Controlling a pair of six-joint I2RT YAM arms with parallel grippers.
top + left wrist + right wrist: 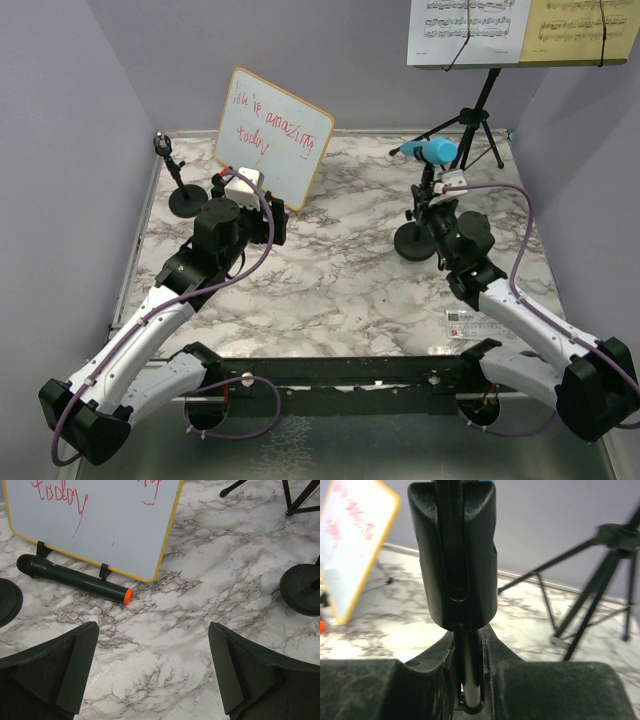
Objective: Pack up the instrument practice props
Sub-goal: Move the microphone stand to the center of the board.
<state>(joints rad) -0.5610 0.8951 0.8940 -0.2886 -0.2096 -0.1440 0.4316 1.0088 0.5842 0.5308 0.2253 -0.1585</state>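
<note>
A black microphone (75, 577) with an orange end lies flat on the table under the lower edge of the whiteboard (100, 520). My left gripper (152, 672) hovers open a short way in front of it, with only bare marble between its fingers (60, 670). The blue microphone (430, 152) rests in the clip of the right mic holder (413, 242). My right gripper (467, 665) is shut on that holder's thin stem, just under the clip (452, 555). A second mic holder (185, 197) stands with nothing in it at the left. White sheet music (468, 28) and yellow sheet music (585, 28) sit on the tripod music desk (482, 110).
The whiteboard (272, 135) with red writing stands tilted at the back left, right beside my left gripper (262, 210). A small flat white card lies near the front right edge. Tripod legs (600, 580) spread behind my right gripper (428, 207).
</note>
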